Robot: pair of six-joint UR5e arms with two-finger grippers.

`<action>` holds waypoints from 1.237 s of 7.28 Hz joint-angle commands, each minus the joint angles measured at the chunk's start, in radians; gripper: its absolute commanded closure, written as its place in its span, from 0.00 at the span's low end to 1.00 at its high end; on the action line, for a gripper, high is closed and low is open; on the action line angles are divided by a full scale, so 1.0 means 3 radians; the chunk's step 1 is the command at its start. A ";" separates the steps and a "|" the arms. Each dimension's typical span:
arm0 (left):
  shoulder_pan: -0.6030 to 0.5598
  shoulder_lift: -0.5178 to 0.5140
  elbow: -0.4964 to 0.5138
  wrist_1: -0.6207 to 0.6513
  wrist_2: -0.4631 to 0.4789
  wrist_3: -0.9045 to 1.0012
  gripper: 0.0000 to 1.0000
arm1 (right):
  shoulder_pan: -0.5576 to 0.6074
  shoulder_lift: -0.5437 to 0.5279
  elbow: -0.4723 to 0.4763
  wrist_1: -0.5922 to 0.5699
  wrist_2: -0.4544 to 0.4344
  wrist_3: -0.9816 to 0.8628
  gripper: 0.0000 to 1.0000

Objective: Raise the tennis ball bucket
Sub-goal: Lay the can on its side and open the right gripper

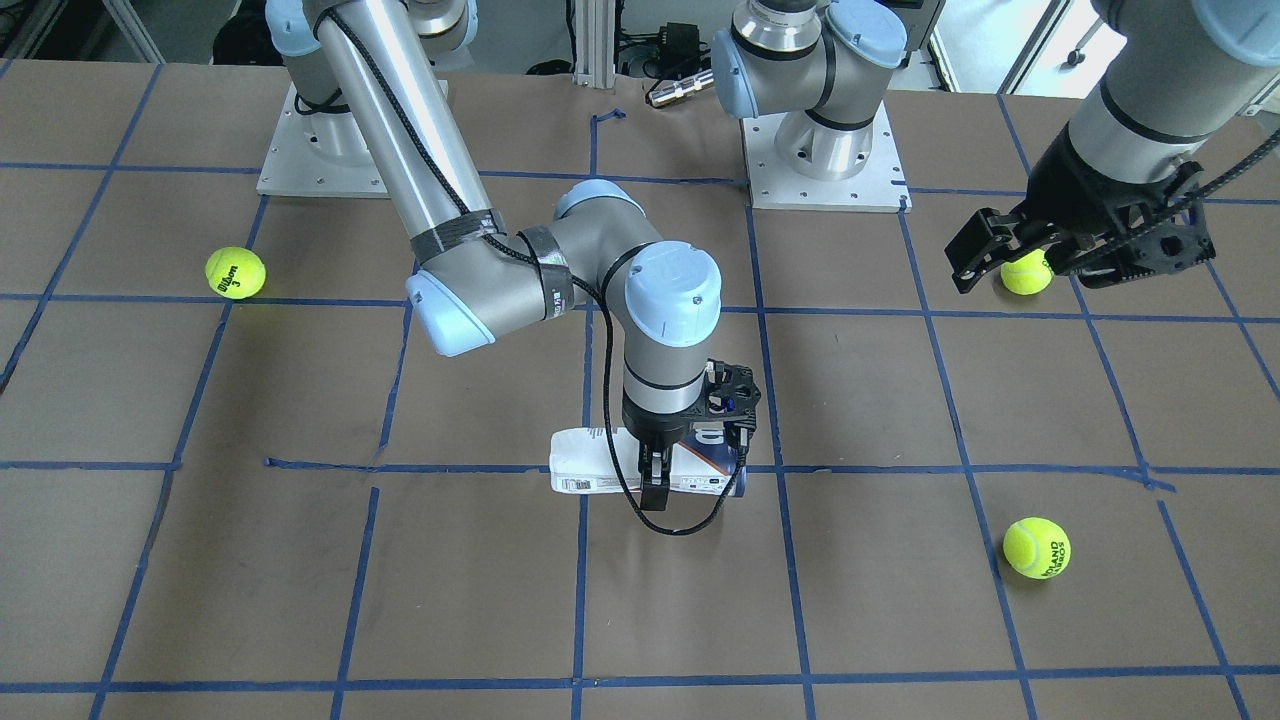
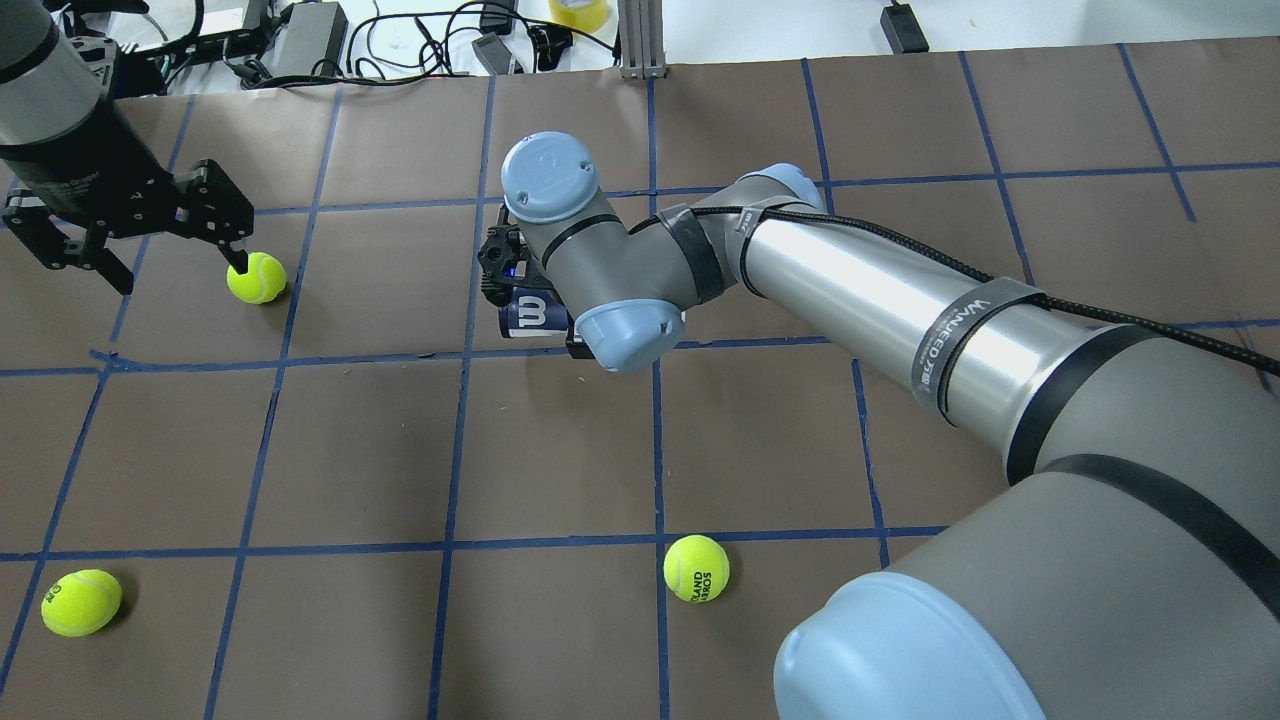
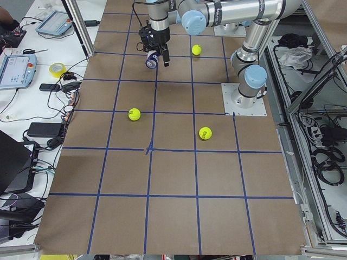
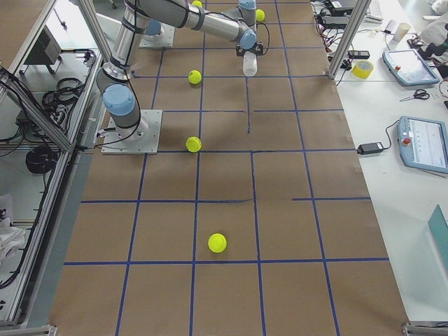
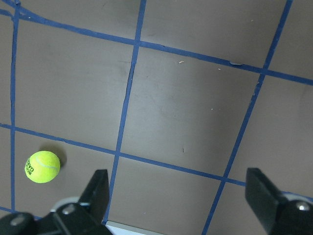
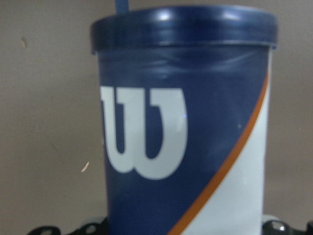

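inside right tool [image 1: 655, 468] | tennis ball bucket [image 1: 590, 463] sideways, clamped | left tool [image 2: 182, 272] spread wide

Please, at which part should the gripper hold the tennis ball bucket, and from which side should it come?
Grip the middle of the tennis ball bucket, coming from above, fingers across its narrow width. It is a slim round tube lying horizontal, so a middle hold should keep both ends balanced. The right gripper straddles it there.

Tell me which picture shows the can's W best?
The right wrist view: the W on the tennis ball bucket looks huge. Overhead shows it small; the front view shows mostly the white end; side views show it tiny; left wrist, nothing.
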 commanded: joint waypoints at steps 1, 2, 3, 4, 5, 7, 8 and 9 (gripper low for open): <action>0.0001 -0.0003 -0.0002 0.0003 0.0003 0.0001 0.00 | 0.0021 0.0028 0.0006 -0.0119 0.0037 0.0029 0.00; 0.0001 -0.0003 -0.0002 0.0043 -0.0002 0.0001 0.00 | 0.0021 0.0023 0.0026 -0.0125 0.0037 0.0101 0.00; -0.0004 0.0007 -0.0002 0.0044 -0.0002 0.0001 0.00 | 0.0016 0.0023 0.0026 -0.0120 0.0027 0.0187 0.00; -0.0004 0.0003 -0.0002 0.0044 -0.0002 0.0001 0.00 | 0.0016 0.0008 0.0011 -0.0130 0.0032 0.0198 0.00; -0.0004 -0.0013 -0.0007 0.0049 -0.0013 0.0011 0.00 | -0.0010 -0.0053 -0.0004 -0.0105 0.0047 0.0193 0.00; -0.0004 -0.0054 0.0003 0.0054 -0.0038 0.0026 0.00 | -0.0137 -0.0262 -0.0009 -0.0069 0.0226 0.0188 0.00; 0.0001 -0.0094 -0.0007 0.0130 -0.0301 0.0107 0.00 | -0.0285 -0.0400 -0.0019 0.0017 0.0272 0.0193 0.00; -0.0004 -0.0145 -0.0012 0.0151 -0.0542 0.0164 0.00 | -0.0448 -0.0593 -0.0009 0.0114 0.0318 0.0300 0.00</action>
